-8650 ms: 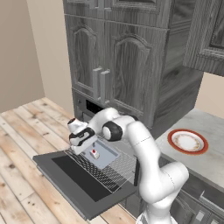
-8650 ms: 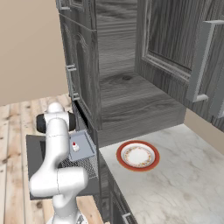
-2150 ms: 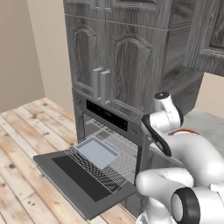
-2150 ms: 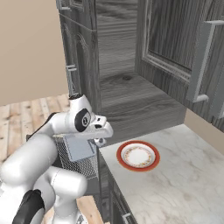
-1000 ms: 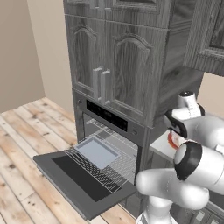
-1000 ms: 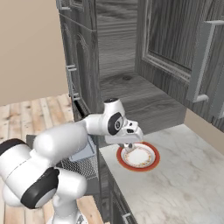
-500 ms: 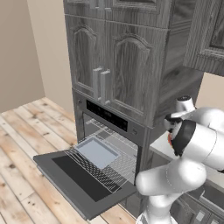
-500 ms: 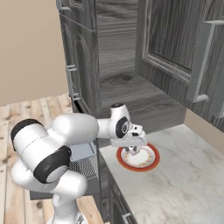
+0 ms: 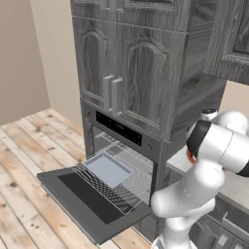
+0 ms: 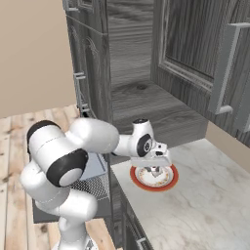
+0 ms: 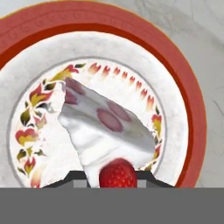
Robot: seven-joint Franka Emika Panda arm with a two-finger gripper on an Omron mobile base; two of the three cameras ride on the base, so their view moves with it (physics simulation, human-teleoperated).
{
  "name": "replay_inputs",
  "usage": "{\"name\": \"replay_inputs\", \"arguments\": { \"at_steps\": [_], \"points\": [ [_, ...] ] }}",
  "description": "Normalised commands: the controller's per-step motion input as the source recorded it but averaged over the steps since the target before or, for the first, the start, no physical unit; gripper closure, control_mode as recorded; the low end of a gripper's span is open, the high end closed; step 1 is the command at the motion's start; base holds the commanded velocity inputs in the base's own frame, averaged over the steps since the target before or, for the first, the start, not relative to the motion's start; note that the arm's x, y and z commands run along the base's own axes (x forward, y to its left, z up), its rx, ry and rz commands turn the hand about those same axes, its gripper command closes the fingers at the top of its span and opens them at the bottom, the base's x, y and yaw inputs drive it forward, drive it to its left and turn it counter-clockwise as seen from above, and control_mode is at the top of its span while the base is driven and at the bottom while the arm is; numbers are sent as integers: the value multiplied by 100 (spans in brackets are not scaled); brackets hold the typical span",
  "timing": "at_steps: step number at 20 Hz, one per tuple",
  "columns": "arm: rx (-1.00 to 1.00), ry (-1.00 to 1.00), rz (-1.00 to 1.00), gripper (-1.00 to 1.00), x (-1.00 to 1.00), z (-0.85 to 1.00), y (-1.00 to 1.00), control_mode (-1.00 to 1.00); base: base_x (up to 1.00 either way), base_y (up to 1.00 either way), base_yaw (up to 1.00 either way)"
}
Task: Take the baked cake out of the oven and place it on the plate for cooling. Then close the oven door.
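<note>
Marble counter (image 10: 210, 205), no readable writing: cake (image 11: 105, 127) over plate (image 11: 192, 109).

The tall cabinet doors (image 9: 121, 73) showed a matt grey wood grain with raised arched panels. The built-in grey steel oven (image 9: 121, 133) looked brushed and dull, its black display strip smooth. The oven door (image 9: 92, 199), a dark grey metal panel, carried a glossy black glass window. A thin wire rack (image 9: 121, 182) of bright metal held a pale, smooth tray (image 9: 108, 169). The floor (image 9: 24, 160) was light, knotty wooden planking. The desk (image 10: 210, 205) had a pale marble-like, veined surface. The round plate (image 11: 192, 109) with its red-orange rim looked like glazed ceramic, and the white wedge of cake (image 11: 105, 131) looked soft and creamy.
</note>
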Motion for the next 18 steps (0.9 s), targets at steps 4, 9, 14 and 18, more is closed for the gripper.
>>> {"name": "replay_inputs", "arguments": {
  "at_steps": [4, 9, 14, 18],
  "points": [
    [4, 4, 0, -100, 0, -7, -10, -100, 0, 0, 0],
    [6, 0, 0, -100, -1, 0, -8, -100, 0, 0, 0],
    [10, 0, 0, -100, -33, 22, 0, -100, 0, 0, 0],
    [14, -6, 0, -100, -81, 66, 0, -100, 0, 0, 0]
  ]
}}
